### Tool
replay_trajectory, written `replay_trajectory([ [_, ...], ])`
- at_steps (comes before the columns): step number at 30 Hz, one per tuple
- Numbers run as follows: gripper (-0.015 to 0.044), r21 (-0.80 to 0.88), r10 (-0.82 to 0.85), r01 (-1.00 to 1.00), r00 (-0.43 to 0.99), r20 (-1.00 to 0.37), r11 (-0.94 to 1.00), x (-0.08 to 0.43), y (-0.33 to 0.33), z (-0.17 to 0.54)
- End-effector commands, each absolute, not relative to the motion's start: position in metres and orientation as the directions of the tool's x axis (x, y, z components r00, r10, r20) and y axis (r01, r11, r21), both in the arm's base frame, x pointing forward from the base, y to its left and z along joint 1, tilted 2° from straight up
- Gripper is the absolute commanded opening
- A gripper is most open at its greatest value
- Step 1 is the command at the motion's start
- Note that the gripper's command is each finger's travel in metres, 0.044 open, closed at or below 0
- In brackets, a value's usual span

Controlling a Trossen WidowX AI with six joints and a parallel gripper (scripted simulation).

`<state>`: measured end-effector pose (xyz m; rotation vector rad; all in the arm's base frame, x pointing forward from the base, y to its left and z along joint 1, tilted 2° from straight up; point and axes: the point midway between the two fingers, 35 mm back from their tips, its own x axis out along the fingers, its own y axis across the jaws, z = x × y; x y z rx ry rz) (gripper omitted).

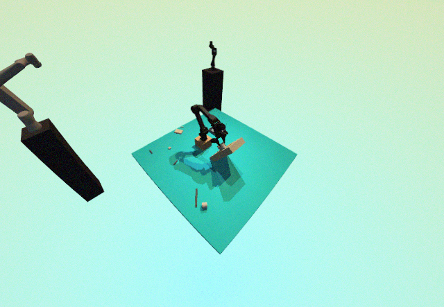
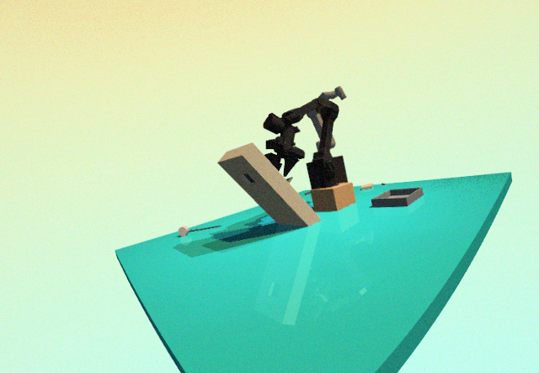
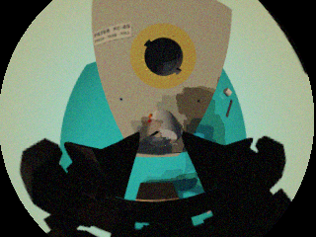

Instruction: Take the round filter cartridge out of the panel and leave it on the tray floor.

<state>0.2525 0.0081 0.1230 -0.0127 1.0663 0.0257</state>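
The tan service panel (image 1: 234, 147) (image 2: 278, 186) (image 3: 114, 64) leans on the table. Its yellow ring (image 3: 137, 56) surrounds a dark, open bore (image 3: 163, 56) with two notches. A pale, rounded piece (image 1: 222, 146) (image 2: 289, 180) (image 3: 165, 120) with a dark slit and a red mark lies against the lower panel face; it looks like the cartridge, though shadow and the fingers blur its outline. My gripper (image 1: 221, 143) (image 2: 281, 172) (image 3: 161, 134) is open, its fingertips close above this piece, one towards each side. Contact cannot be told. The dark grey tray (image 2: 389, 202) stands to the right in the exterior view.
A pale cylinder (image 1: 204, 205) (image 2: 183, 231) (image 3: 227, 92) lies near a brown rod (image 1: 195, 197) (image 2: 205, 228) (image 3: 228, 108). A pale block (image 1: 178, 131) (image 2: 366, 186) lies beyond my orange base (image 1: 202, 142) (image 2: 333, 197). Two other arms stand on dark pedestals (image 1: 212, 89) (image 1: 60, 160) off the table.
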Motion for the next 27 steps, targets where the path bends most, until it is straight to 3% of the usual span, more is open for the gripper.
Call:
replay_trajectory([
  [1,0.0305,-0.003,0.012,-0.030,0.484,-0.875,1.000,0.255,0.008,0.118],
  [8,0.0305,-0.003,0.012,-0.030,0.484,-0.875,1.000,0.259,0.008,0.109],
  [10,0.0252,0.002,0.015,-0.027,0.483,-0.876,1.000,0.258,0.008,0.112],
  [19,0.0192,0.002,0.015,-0.027,0.483,-0.876,1.000,0.258,0.008,0.112],
  [27,0.0000,0.001,0.014,-0.027,0.484,-0.875,1.000,0.265,0.008,0.122],
])
